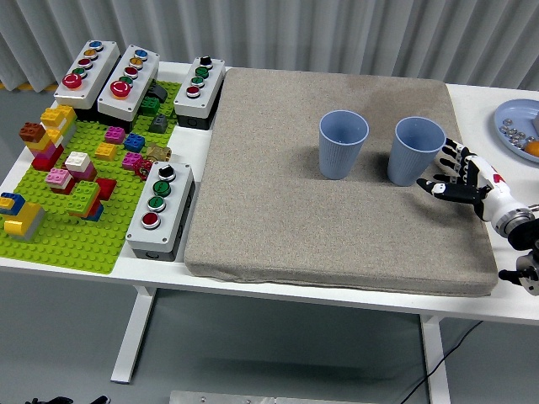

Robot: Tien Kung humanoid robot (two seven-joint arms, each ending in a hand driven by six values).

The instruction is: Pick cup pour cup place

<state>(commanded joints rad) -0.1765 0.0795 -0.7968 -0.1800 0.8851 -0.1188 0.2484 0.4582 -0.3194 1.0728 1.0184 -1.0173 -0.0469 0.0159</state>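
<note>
- R hand (461, 178) enters from lower-right corner, reaching in toward centre-left, low over the surface.
- Fingers (449, 156) black-tipped, spread & relaxed, holding nothing; thumb sticks out toward the left.
- White/red palm section, silver wrist cuff behind it, black forearm mostly cut off by frame edge.
- L arm/hand: out of frame.
</note>
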